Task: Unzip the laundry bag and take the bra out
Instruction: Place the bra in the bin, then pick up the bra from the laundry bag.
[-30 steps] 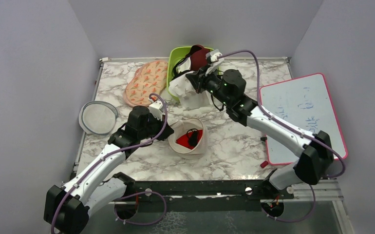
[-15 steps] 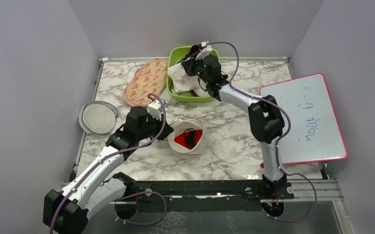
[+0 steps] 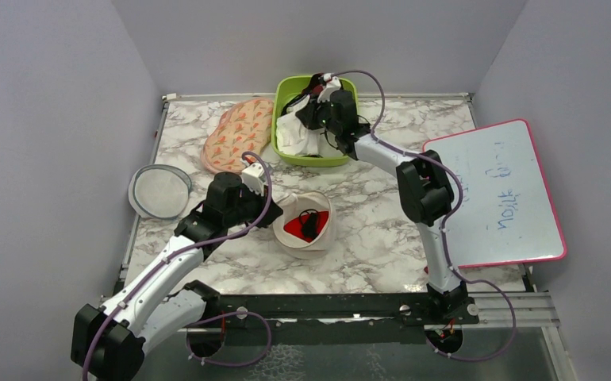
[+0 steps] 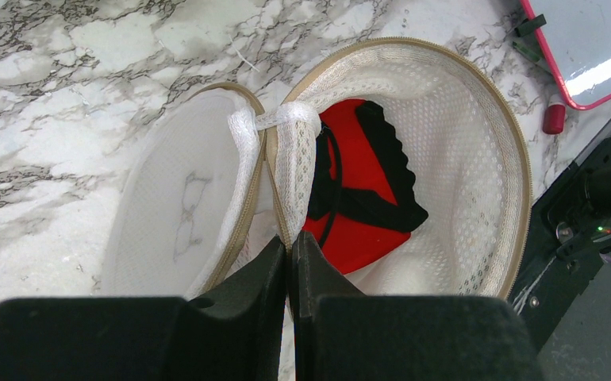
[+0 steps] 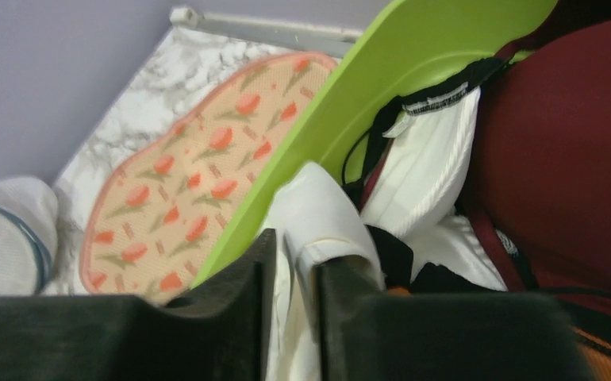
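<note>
One laundry bag (image 4: pixel 461 159); one red bra (image 4: pixel 358 214); two floral pads (image 3: pixel 239 136); one green basket (image 3: pixel 286 89); one grey-rimmed mesh disc (image 3: pixel 159 193); one whiteboard (image 3: pixel 497 190).

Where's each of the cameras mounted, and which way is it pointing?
Top external: above and behind the bases, looking down on the table; both arms show, left gripper at the laundry bag, right gripper in the green bin.
Left wrist: on that arm, looks down past its shut fingers into the open bag at the bra.
Right wrist: on that arm, looks past its fingers at a white cloth by the bin's rim.
Shared: top and left wrist both show the bra inside the bag.
</note>
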You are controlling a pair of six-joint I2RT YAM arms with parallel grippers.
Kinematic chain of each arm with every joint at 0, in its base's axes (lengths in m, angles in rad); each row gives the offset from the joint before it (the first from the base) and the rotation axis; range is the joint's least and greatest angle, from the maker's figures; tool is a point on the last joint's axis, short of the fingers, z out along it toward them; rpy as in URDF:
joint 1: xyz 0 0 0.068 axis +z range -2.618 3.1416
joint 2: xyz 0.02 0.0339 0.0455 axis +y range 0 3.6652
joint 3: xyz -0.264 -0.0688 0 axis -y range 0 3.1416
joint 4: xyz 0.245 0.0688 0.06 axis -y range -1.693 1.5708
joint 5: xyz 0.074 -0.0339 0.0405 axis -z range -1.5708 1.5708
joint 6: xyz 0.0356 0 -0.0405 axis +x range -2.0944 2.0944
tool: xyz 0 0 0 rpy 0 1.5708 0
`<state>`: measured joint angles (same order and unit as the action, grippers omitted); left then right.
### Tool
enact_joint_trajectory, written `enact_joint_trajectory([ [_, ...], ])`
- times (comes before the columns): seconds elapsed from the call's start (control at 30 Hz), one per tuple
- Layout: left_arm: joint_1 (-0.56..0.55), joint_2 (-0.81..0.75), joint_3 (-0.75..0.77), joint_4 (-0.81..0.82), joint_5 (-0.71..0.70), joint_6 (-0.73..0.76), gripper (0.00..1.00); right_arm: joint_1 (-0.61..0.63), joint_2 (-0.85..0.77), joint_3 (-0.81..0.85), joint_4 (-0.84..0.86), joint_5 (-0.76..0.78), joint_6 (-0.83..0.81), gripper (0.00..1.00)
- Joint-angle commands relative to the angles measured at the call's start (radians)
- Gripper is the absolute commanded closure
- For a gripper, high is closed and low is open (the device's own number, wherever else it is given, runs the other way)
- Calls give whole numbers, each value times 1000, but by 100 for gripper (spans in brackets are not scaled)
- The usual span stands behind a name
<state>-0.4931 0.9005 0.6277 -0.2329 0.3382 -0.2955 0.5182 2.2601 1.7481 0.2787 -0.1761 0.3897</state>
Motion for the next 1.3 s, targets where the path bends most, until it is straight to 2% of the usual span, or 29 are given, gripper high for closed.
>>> enact_joint_trajectory([
  [0.0,-5,5,20,31,-14,15,100,-1,-93,2,-166,-40,-88,68],
  [0.13,-5,2,20,33,-13,15,100,-3,-202,-6,-344,9,-157,43],
  [0.2,-4,2,18,35,-13,13,100,-4,-288,-77,-387,15,-173,38],
  [0.3,-4,3,18,36,-7,12,100,-4,-440,-215,-416,-19,-177,35],
  [0.47,-4,7,17,43,12,10,100,16,-657,-385,-530,-111,-189,35],
  [0.63,-4,30,16,50,54,4,100,120,-809,-495,-601,-205,-209,36],
  [0.73,-4,44,11,56,75,-1,100,200,-856,-540,-628,-216,-176,44],
  [0.83,-4,59,10,61,97,-5,100,271,-869,-567,-658,-202,-143,55],
  [0.9,-4,67,11,65,111,-5,100,314,-860,-590,-664,-186,-130,58],
  [1.1,-5,73,10,68,120,-5,100,413,-776,-605,-720,-35,-111,59],
  [1.27,-4,74,10,72,125,-5,100,450,-699,-609,-769,127,-95,57],
])
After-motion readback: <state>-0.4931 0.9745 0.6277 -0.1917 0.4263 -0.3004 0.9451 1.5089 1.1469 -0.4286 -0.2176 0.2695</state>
